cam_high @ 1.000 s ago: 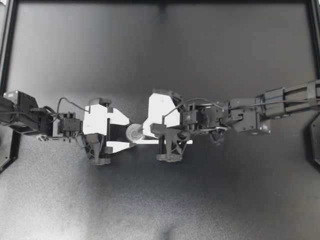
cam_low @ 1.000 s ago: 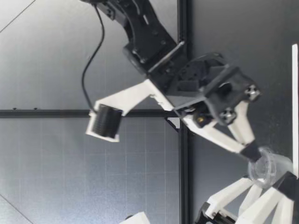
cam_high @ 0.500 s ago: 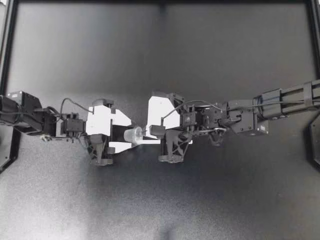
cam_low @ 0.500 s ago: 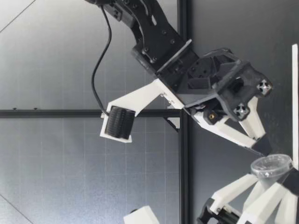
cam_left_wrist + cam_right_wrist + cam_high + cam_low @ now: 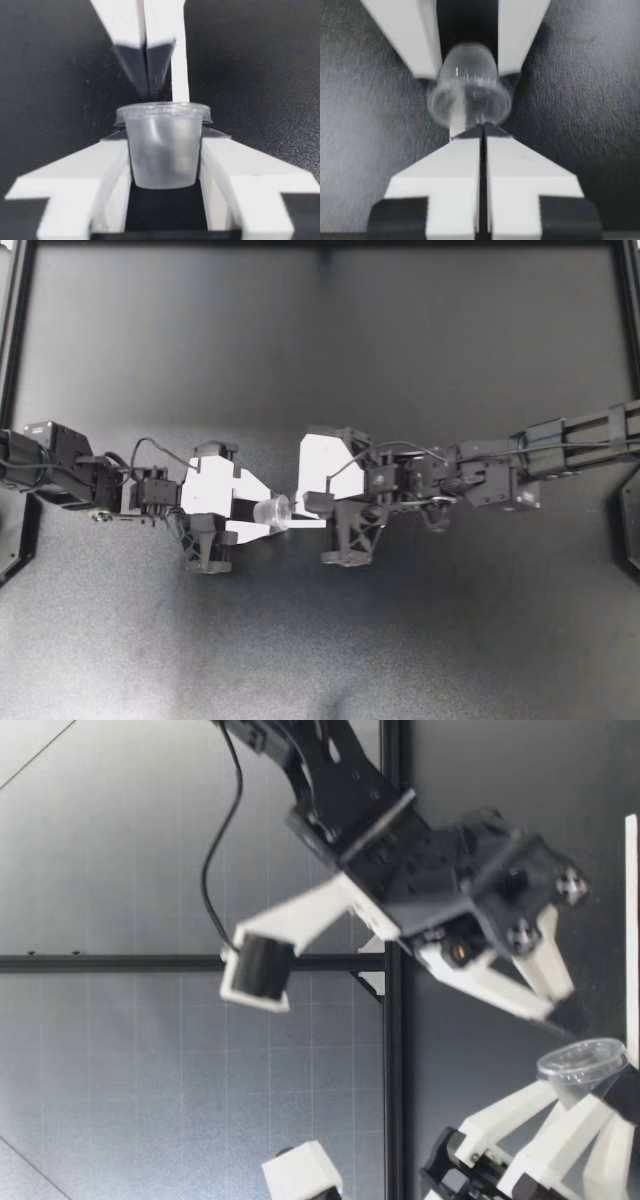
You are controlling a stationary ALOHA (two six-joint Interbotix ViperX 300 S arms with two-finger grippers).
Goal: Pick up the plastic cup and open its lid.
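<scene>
The left gripper (image 5: pixel 258 512) has its fingers clamped on the cup (image 5: pixel 270 511) from both sides, above the counter and about midway between its side edges. It should grip firmly without crushing. The right gripper (image 5: pixel 297 519), fingers closed together with tips at the lid (image 5: pixel 583 1060) rim, should catch that edge and peel upward; whether it pinches the rim I cannot tell. The cup is small, clear, tapered and seemingly empty, its flanged lid seated.

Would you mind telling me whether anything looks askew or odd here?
The cup is tilted in the left claw, lid still on; the right claw is shut with its tips at the lid's rim. Nothing looks spilled or damaged.
</scene>
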